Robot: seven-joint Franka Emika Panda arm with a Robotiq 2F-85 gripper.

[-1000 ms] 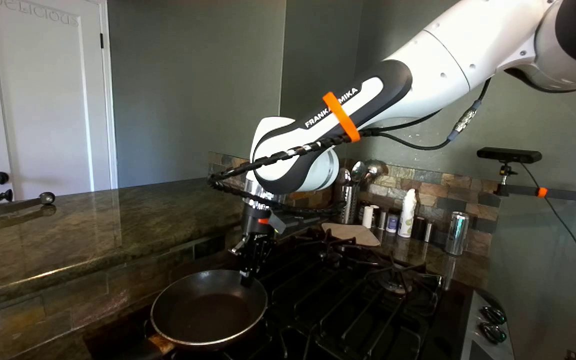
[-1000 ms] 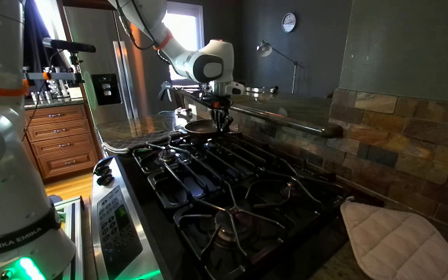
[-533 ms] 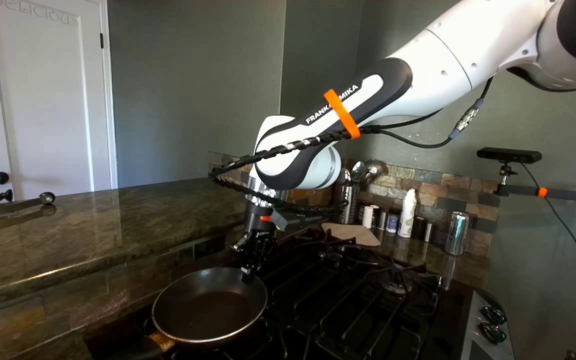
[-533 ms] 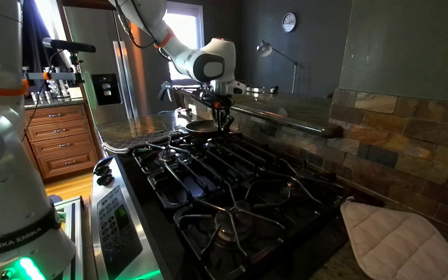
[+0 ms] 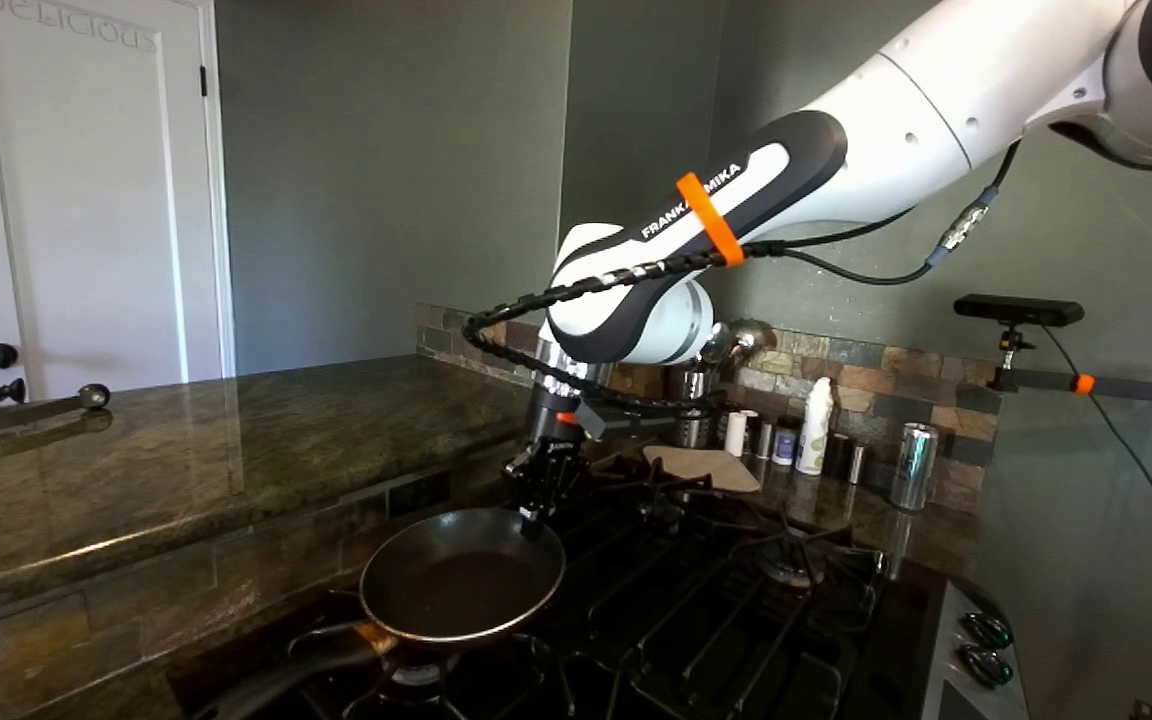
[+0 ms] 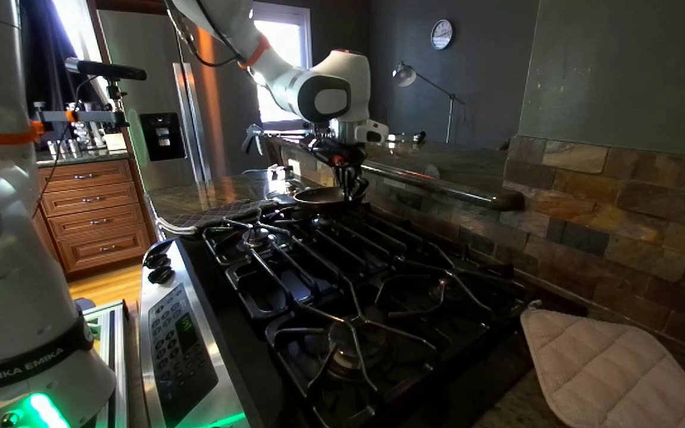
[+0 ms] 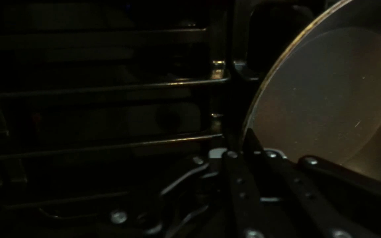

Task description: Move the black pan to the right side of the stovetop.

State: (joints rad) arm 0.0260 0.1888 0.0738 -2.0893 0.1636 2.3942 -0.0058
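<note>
The black pan [image 5: 461, 590] is at one end of the stovetop [image 5: 696, 610], with its handle pointing away from my gripper. It also shows at the far end of the stovetop [image 6: 295, 297] as the pan [image 6: 319, 198] in an exterior view. My gripper [image 5: 534, 522] points down and is shut on the pan's rim, one finger inside and one outside. The wrist view shows the rim running between the fingertips [image 7: 245, 142], with the pan's greyish inside [image 7: 326, 96] at right. A burner shows below the pan; I cannot tell whether the pan's underside touches the grate.
A raised stone ledge [image 5: 236, 440] runs along the back of the stovetop. A pale pot holder [image 6: 616, 368] lies beyond its near end. A white bottle [image 5: 816, 428], a metal can [image 5: 914, 468] and small canisters stand behind it. The control panel [image 6: 185, 345] lines the front.
My gripper and the pan have moved together along the stovetop toward the pot holder end, and somewhat up in an exterior view. The burner under the pan and more of the handle now show.
</note>
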